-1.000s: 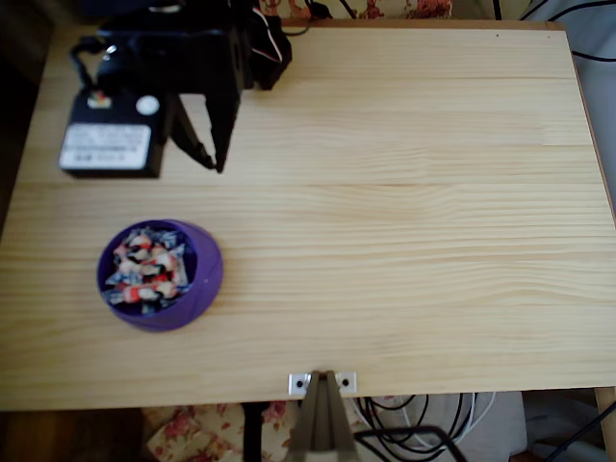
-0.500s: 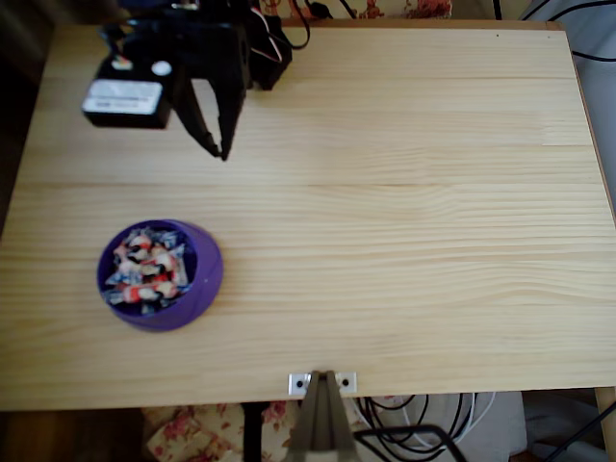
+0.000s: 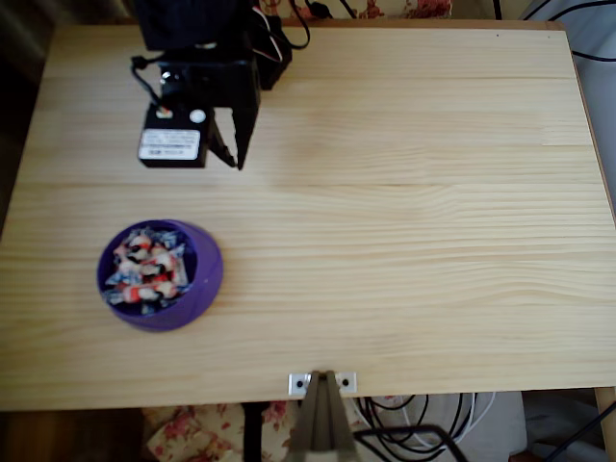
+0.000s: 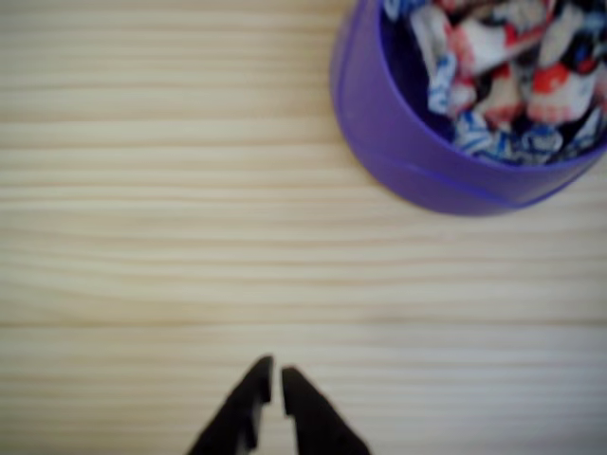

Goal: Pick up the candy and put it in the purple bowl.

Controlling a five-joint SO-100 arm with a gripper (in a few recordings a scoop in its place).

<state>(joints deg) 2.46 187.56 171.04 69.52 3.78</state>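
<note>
While pincer (image 4: 276,382) nearly closed; glossy round purple bowl (image 4: 398,152) heaped.

The overhead view looks straight down from high up and takes in the whole wooden table (image 3: 404,221), with the purple bowl (image 3: 160,275) toward its lower left. The wrist view sits low and close to the tabletop, facing toward that bowl (image 4: 455,142), which fills its upper right, slightly blurred. Both views share the bowl and the boards beside it.
</note>
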